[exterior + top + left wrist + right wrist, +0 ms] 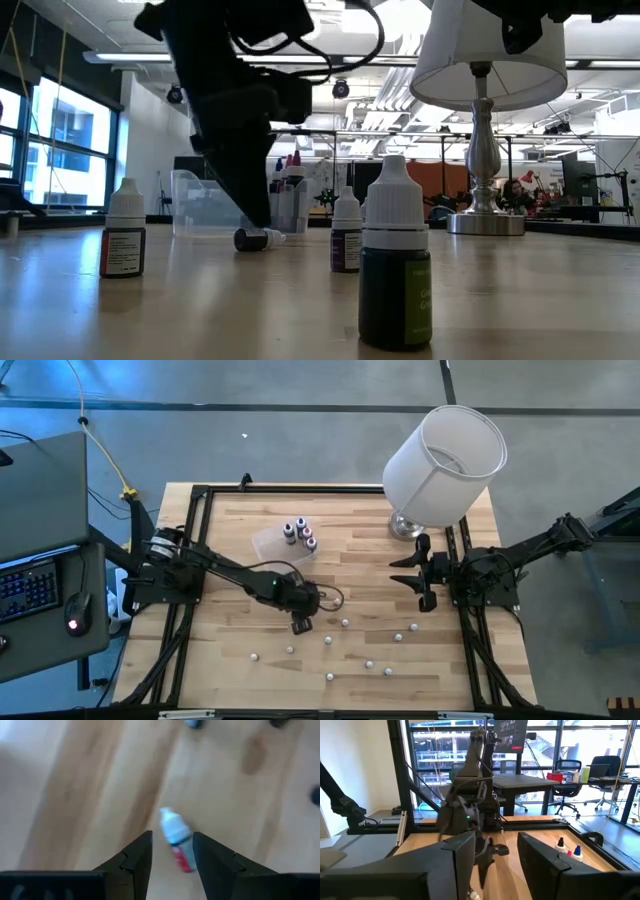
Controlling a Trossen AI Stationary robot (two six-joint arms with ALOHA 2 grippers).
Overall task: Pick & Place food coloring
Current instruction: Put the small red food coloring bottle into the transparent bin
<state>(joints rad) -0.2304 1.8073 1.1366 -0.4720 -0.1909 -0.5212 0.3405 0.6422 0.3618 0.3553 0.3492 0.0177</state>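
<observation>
left gripper (171, 851): mine, reached out over the middle of the table (230, 670), pointing down; jaws apart, one finger either side of a lying bottle, not closed on it
lying bottle (176, 841): white cap, red label, on its side on the wood between my left fingers (139, 854); whether the pads touch it, can't tell
same bottle, low view: lies flat (256, 238) just beside the base of my left arm's dark bulk
right gripper (419, 573): mine, at the right side of the table near the lamp, off the wood; jaws apart, nothing between them
right fingers (457, 862): parted, looking across the table at my left arm
food coloring, in tub: a few bottles with coloured tops (299, 533) upright at the far middle, at the right end of the clear tub (268, 543)
food coloring, loose: many small whitish-capped bottles (345, 624) scattered on the near half, right of and nearer than my left gripper
low view bottles: dark green one (394, 255) nearest, purple-label one (346, 236) behind it, red-label one (124, 231) at left, all upright, well apart
lamp (441, 468): white shade, metal foot, far right corner
keyboard and mouse (28, 592): on a side desk, left of the table
</observation>
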